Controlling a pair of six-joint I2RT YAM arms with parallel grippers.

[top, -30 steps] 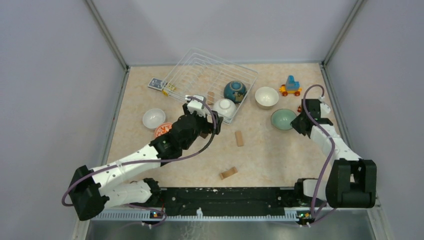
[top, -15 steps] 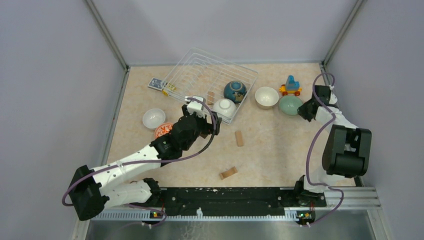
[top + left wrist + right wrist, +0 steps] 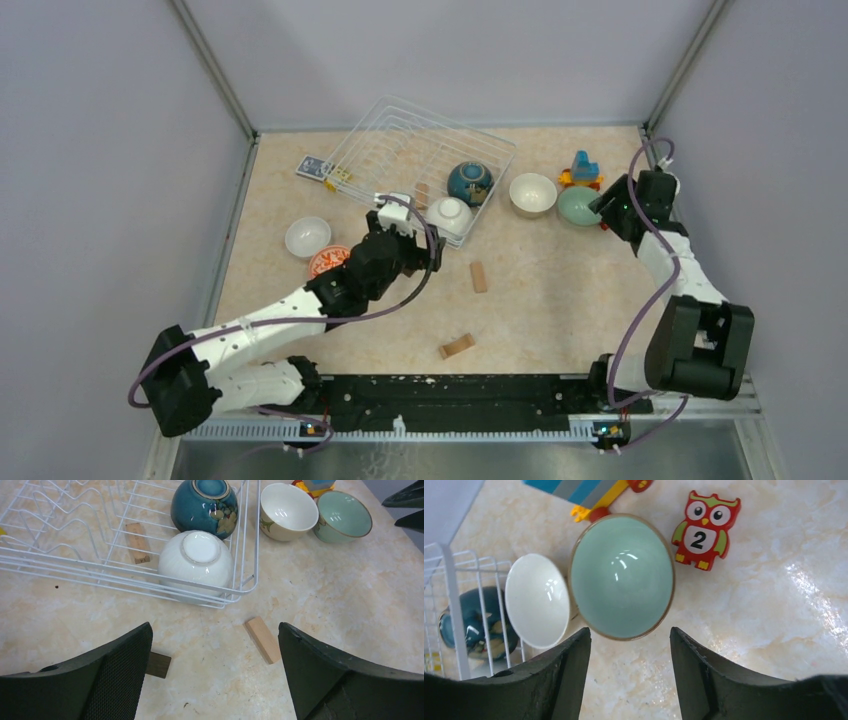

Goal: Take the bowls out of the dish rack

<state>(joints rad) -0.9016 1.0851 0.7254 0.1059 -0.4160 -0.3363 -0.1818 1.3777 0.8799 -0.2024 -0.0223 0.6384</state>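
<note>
From the top camera I see the dish rack (image 3: 400,130) at the far side of the table. The dark blue bowl (image 3: 470,183) and an upturned white bowl (image 3: 450,215) lie in its near right corner. My left claw (image 3: 405,212) sits just left of that upturned bowl, at the rack's near edge. A second white bowl (image 3: 307,237) and the orange-patterned bowl (image 3: 325,260) stand on the table left of that arm. Right of the rack, the beige bowl (image 3: 533,194) and the mint bowl (image 3: 578,206) stand side by side, with my right claw (image 3: 608,205) close against the mint one.

On the left wrist camera, the left claw (image 3: 215,630) is spread wide and holds nothing. The upturned white bowl (image 3: 200,562) lies straight ahead behind the rack's front wires, clear of both fingers. A wooden block (image 3: 263,639) lies on the table near the right finger.

On the right wrist camera, the right claw (image 3: 629,635) also stands apart. The mint bowl (image 3: 621,577) is upright with its near rim at the mouth of the gap, not gripped; I cannot tell whether a finger touches it. The beige bowl (image 3: 536,600) sits just beside it on the left, and an owl tile (image 3: 705,530) lies to its right.
</note>
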